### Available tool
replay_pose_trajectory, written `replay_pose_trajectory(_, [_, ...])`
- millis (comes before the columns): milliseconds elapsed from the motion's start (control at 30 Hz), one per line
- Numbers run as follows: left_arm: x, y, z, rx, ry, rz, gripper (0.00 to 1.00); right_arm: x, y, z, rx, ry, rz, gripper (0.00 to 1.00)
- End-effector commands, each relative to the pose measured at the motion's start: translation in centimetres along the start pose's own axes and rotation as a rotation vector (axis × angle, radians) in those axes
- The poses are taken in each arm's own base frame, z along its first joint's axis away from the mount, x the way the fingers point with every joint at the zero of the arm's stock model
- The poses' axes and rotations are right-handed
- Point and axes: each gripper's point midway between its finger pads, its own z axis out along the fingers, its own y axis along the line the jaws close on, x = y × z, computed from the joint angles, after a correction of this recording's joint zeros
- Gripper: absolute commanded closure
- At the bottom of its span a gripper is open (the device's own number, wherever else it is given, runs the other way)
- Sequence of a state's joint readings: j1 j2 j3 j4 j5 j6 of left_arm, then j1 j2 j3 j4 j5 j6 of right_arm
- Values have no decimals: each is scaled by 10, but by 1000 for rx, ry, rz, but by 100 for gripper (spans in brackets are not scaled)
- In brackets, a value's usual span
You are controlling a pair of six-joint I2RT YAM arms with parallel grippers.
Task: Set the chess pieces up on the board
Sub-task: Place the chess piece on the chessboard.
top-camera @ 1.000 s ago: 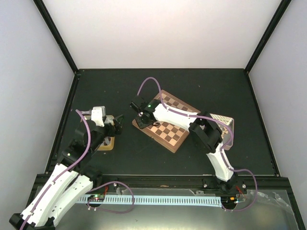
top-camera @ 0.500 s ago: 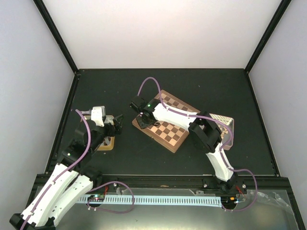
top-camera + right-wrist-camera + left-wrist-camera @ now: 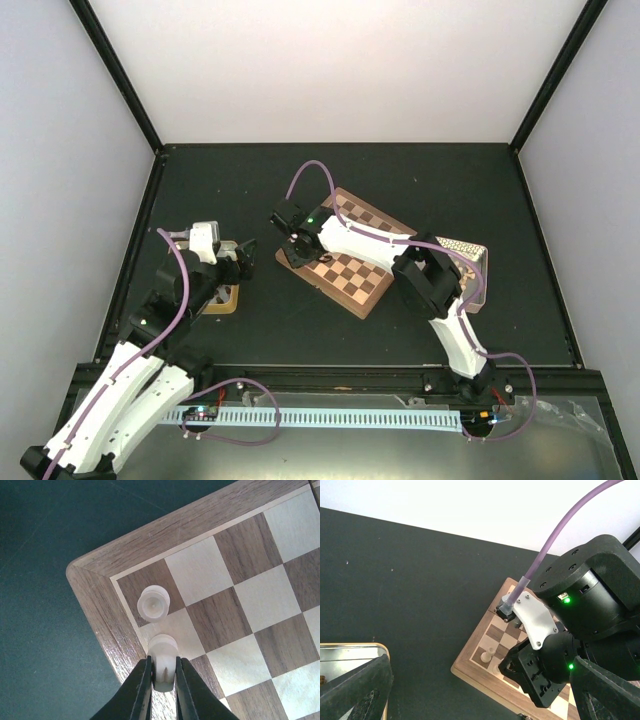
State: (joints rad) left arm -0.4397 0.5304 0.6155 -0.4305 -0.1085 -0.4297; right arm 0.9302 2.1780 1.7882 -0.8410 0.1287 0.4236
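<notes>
A pale chess piece (image 3: 163, 652) sits between the fingers (image 3: 145, 680) of the right gripper (image 3: 163, 664). Both fingers press against its sides with no gap showing, so the gripper is closed on it. Seen from straight above, the piece is over the light square at the edge of the board (image 3: 102, 610), right next to the corner square and close to the inner line of the border. Whether its base rests on the wood cannot be told from this angle.

A second pale piece (image 3: 152, 604) stands upright on the dark corner square, just beside the held one but not touching it. The other squares in the right wrist view are bare.

From above, the board lies turned at an angle near the middle of the dark table (image 3: 250, 190). The right arm reaches across it to its left-hand corner. A grey box (image 3: 472, 262) sits just beyond the board's right side.

The left gripper (image 3: 480, 672) hangs well to the left of the board with its fingers spread wide and nothing between them. Below it is a yellow-rimmed tray (image 3: 350, 652) with a shiny floor, which lies apart from the board.
</notes>
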Motion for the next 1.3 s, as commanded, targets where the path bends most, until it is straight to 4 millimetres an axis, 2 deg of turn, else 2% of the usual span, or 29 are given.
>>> replay_pose_trajectory(0, [-12,-3,-6,5,-21,-11,1,-7,-3,6,31,-11,18,87])
replay_pose_trajectory(600, [-11,-3,-6,9,-18,-12,1,-9,-7,-6,41,-25,27,83])
replay_pose_trajectory(767, [-11,-4,-6,12,-19,-11,1,-17,3,-27,-29,-72,38,76])
replay_pose_trajectory(867, [-14,-6,-7,17,-27,-9,1,-26,1,-53,-67,-138,79,72])
replay_pose_trajectory(967, [-19,-9,-8,33,-39,-6,1,-29,-16,-83,-75,-220,142,67])
replay_pose_trajectory(1067, [-21,-16,-7,66,-42,-9,1,-18,-48,-105,-45,-278,227,65])
replay_pose_trajectory(1167, [-20,-25,-4,113,-27,-22,1,6,-96,-120,25,-300,343,61])
replay_pose_trajectory(1267, [-15,-34,3,160,8,-44,1,41,-151,-130,97,-270,453,61])
